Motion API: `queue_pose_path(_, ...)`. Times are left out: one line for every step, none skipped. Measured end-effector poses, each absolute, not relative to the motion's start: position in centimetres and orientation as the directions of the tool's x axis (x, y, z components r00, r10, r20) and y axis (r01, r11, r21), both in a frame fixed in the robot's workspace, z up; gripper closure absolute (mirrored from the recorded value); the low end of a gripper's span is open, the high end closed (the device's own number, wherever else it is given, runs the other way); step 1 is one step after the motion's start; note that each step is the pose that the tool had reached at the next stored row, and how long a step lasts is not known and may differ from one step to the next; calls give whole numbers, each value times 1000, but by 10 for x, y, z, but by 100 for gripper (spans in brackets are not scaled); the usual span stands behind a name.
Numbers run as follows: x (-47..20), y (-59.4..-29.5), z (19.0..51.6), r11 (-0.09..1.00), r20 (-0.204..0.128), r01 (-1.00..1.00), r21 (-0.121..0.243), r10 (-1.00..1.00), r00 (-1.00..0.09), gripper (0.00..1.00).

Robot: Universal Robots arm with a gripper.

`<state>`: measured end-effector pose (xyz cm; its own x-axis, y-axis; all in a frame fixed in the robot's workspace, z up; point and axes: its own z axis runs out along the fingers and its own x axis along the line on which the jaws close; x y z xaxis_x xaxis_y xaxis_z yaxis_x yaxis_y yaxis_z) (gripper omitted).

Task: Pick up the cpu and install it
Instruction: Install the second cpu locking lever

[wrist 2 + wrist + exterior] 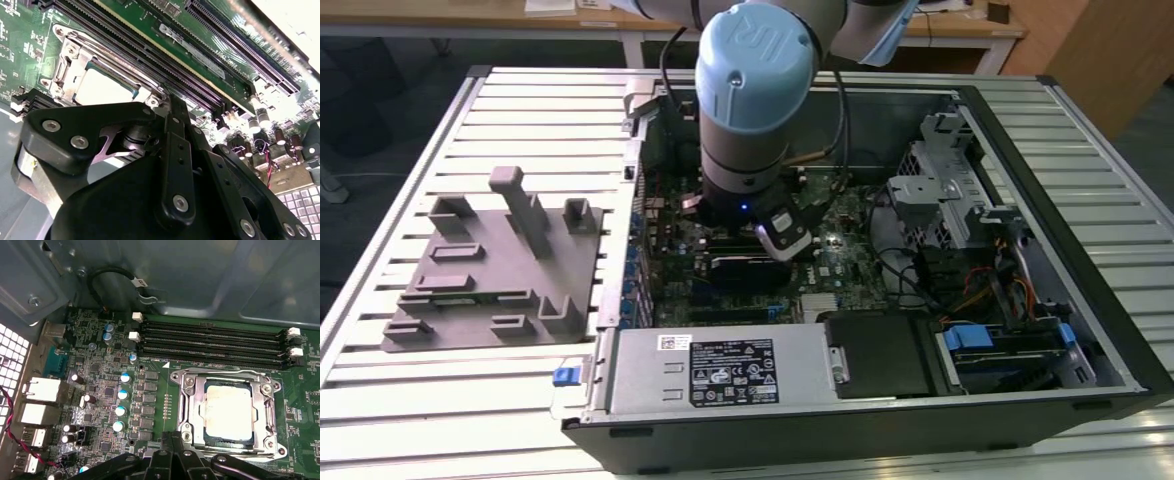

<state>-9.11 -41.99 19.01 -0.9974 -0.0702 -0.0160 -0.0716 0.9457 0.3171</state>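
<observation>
The cpu, a flat square chip with a silvery-white top, lies inside the metal-framed socket on the green motherboard. The second wrist view has the cpu just beyond the black gripper linkage. My gripper hangs over the board right beside the socket's edge, its two narrow fingers pressed together with nothing between them. In the exterior view my arm reaches straight down into the open computer case, and it hides the socket there.
Four black memory slots run alongside the socket. A power supply, a drive cage and loose cables crowd the case. A grey fixture block sits on the slatted table at the exterior view's left.
</observation>
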Motion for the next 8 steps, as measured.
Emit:
queue_pose_path(-91,-420,190,946,-16,-72,317,-70,-997,89)
queue_pose_path(-91,-420,190,946,-16,-72,317,-70,-997,89)
queue_pose_path(-91,-420,190,946,-16,-72,317,-70,-997,89)
queue_pose_path(-91,-420,190,946,-16,-72,317,-70,-997,89)
queue_pose_path(-91,-420,190,946,-16,-72,317,-70,-997,89)
queue_pose_path(-91,-420,190,946,-16,-72,317,-70,-997,89)
queue_pose_path(-91,-420,191,946,-16,-72,317,-70,-997,89)
queue_pose_path(-91,-420,192,946,-16,-72,317,-70,-997,89)
